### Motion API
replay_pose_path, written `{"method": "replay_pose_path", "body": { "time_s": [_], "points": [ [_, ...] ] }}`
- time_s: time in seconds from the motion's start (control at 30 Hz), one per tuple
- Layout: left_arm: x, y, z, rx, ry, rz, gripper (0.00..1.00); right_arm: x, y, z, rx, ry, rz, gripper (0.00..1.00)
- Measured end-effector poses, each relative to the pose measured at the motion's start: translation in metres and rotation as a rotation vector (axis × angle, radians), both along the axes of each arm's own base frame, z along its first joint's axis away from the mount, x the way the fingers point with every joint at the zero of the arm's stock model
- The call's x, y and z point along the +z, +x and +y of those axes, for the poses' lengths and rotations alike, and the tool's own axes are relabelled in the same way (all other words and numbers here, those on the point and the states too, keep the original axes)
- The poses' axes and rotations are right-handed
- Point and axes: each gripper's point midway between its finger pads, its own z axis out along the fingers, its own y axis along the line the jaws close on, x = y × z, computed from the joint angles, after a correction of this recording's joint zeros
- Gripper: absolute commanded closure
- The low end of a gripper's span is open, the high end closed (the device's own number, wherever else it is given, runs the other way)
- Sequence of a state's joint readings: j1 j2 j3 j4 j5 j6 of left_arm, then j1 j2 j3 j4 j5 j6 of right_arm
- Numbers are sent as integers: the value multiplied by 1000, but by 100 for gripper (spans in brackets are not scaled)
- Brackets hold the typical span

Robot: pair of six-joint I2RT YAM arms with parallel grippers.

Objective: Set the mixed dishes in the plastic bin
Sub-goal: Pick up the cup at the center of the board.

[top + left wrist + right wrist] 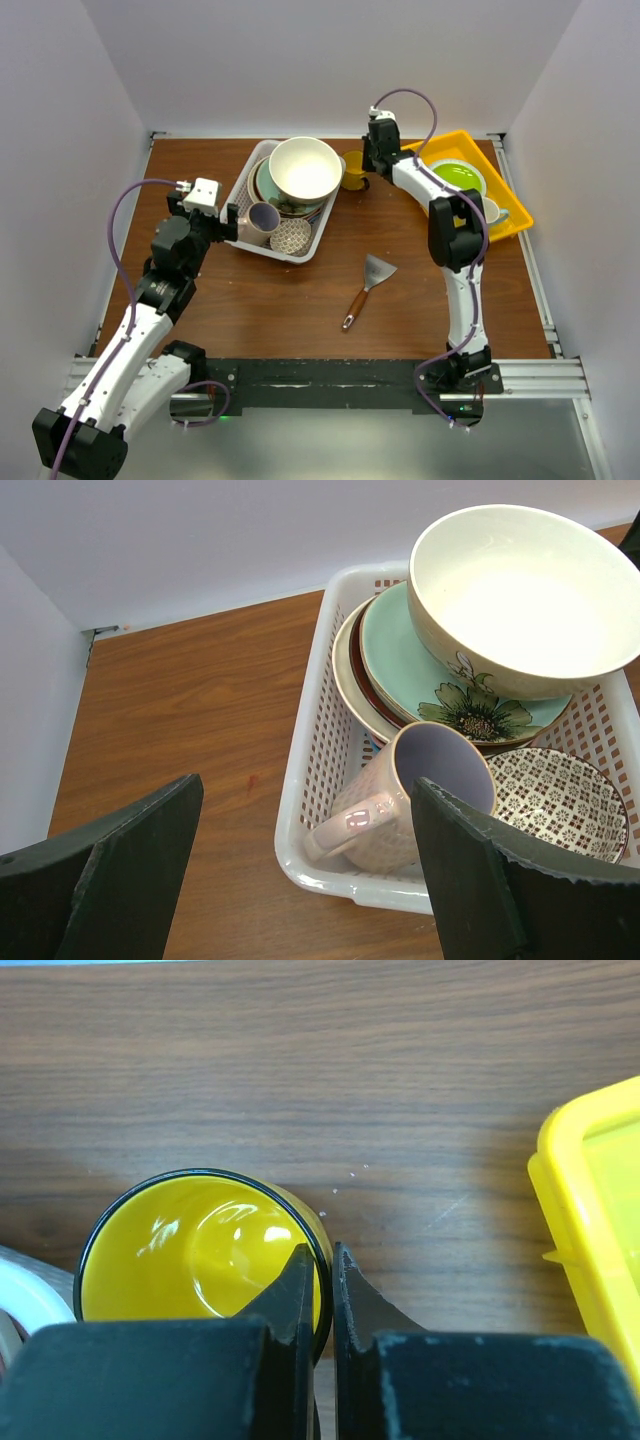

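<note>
The white plastic bin point(258, 250) point(325, 740) stands at the back left of the table. In it lie stacked plates point(400, 670), a large cream bowl point(305, 168) point(520, 590), a purple-lined cream mug point(262, 218) point(415, 800) and a small patterned bowl point(290, 236) point(560, 795). My left gripper point(232, 222) point(305, 880) hangs open by the bin's near left corner, nothing between its fingers. Just right of the bin stands a yellow mug point(351, 170) point(200, 1250). My right gripper point(368, 160) point(327, 1265) is shut on the mug's rim, one finger inside and one outside.
A yellow tray point(510, 215) point(595, 1220) at the back right holds a lime-green plate point(458, 178). A wooden-handled metal spatula point(365, 288) lies mid-table. White walls close in the table on three sides.
</note>
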State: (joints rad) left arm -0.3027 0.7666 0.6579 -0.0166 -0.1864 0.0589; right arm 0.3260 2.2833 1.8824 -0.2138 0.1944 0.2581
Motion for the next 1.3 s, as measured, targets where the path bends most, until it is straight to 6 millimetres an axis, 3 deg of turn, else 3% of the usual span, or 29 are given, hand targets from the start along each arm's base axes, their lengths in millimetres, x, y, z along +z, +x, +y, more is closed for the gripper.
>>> {"method": "replay_pose_path", "body": {
  "time_s": [0.27,0.37,0.5,0.7,0.77,0.9,1.3],
  "points": [
    [0,0,0,0,0,0,10,4,-20,-18,-5,-52,14,100],
    [0,0,0,0,0,-1,10,15,-29,-28,-7,-62,7,100],
    [1,0,0,0,-1,-2,10,49,-36,-34,-5,-58,-47,100],
    [2,-1,0,0,-3,-8,10,123,-43,-37,0,-23,-186,100],
    [3,-2,0,1,-9,-10,10,145,-47,-35,10,-4,-228,100],
    [4,-2,0,2,-17,-10,10,170,-52,-30,40,32,-272,100],
    [3,-2,0,2,-17,-10,10,191,-65,12,202,164,-264,100]
  ]
}}
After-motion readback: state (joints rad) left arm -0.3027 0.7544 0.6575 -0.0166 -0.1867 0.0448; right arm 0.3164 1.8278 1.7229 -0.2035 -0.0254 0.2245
